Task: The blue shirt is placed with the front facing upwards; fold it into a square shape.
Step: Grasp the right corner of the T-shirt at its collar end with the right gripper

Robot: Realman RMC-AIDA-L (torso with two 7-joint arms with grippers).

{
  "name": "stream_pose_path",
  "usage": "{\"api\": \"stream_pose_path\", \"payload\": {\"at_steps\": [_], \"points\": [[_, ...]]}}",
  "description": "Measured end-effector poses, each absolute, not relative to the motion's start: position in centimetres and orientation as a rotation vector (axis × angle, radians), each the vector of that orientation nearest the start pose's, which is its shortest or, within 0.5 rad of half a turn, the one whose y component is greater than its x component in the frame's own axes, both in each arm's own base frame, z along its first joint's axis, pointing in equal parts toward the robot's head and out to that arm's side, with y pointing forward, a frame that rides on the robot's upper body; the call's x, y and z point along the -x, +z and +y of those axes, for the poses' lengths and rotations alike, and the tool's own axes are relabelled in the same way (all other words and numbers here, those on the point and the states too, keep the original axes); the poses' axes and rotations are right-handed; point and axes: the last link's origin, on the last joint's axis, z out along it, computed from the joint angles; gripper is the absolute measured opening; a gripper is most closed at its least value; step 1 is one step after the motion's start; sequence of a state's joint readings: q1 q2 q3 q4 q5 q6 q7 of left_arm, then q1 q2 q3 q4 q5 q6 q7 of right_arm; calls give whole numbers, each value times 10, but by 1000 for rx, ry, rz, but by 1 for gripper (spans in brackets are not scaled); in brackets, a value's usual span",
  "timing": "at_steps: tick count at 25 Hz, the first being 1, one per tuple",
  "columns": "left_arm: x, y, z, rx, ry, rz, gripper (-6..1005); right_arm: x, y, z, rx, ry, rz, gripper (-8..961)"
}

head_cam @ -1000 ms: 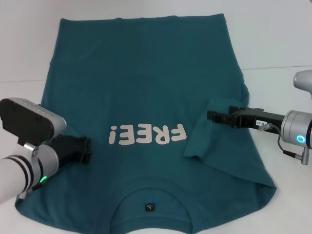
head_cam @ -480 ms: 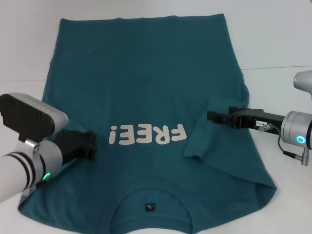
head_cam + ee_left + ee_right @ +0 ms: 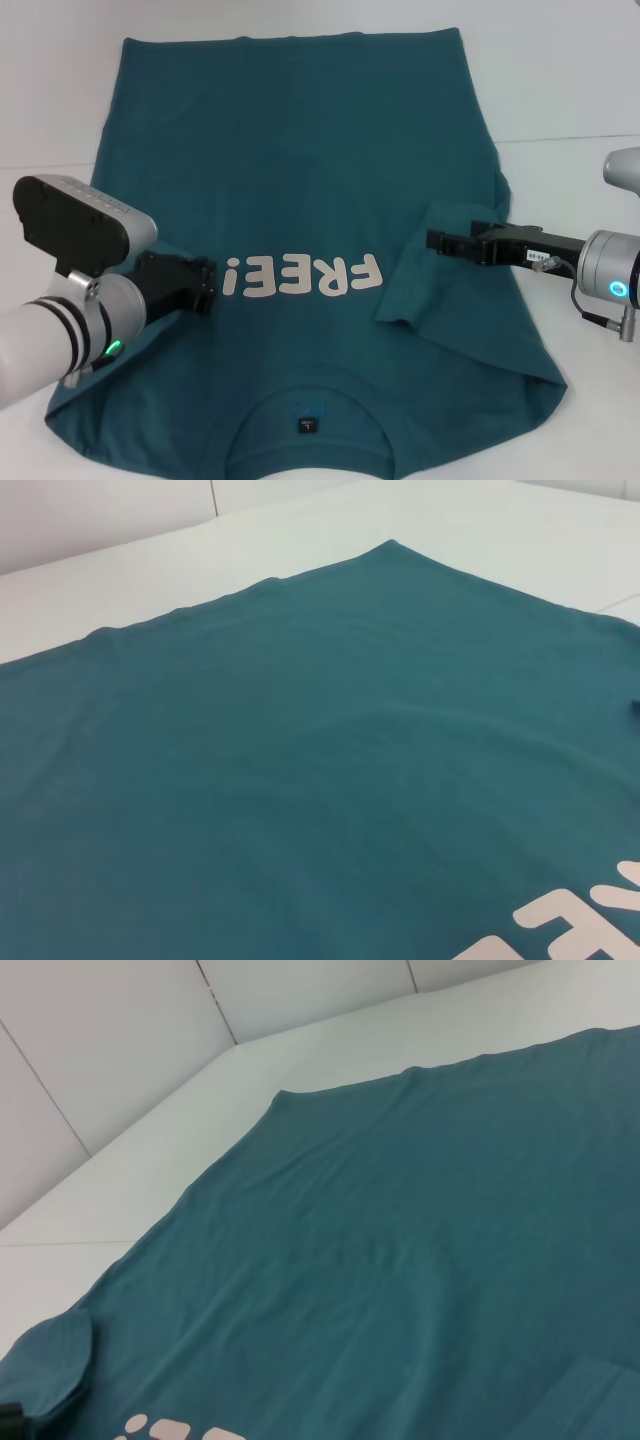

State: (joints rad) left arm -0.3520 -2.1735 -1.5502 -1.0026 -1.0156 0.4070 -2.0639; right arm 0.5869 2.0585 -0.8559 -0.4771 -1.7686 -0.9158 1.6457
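The blue shirt (image 3: 300, 150) lies flat on the white table, front up, collar and black neck label (image 3: 308, 424) towards me. Its whitish "FREE!" print (image 3: 305, 277) sits mid-chest. My left gripper (image 3: 207, 285) is low over the shirt just left of the print, shut on the left sleeve, which shows as a rolled fold (image 3: 45, 1360) in the right wrist view. My right gripper (image 3: 432, 240) is open at the edge of the right sleeve (image 3: 440, 285), which is turned inward over the body. The left wrist view shows flat shirt fabric (image 3: 300, 780), part of the print and the white table.
White table (image 3: 560, 80) surrounds the shirt, with bare room to the right and at the far side. White wall panels (image 3: 100, 1040) rise behind the table's far edge.
My left gripper has slid right towards the print, drawing the shirt's left edge inward with it. The right gripper and its folded sleeve have stayed put.
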Motion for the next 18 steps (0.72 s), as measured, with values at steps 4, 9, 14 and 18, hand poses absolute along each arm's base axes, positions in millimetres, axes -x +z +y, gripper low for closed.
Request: {"api": "stream_pose_path", "payload": {"at_steps": [4, 9, 14, 18], "points": [[233, -70, 377, 2218, -157, -653, 45, -298, -15, 392, 2178, 557, 1137, 940], [234, -72, 378, 2219, -149, -656, 45, -299, -15, 392, 2177, 556, 1138, 940], [236, -76, 379, 2224, -135, -661, 45, -298, -14, 392, 2175, 557, 1132, 941], [239, -77, 379, 2221, -127, -668, 46, -298, -14, 392, 2173, 559, 1133, 941]]}}
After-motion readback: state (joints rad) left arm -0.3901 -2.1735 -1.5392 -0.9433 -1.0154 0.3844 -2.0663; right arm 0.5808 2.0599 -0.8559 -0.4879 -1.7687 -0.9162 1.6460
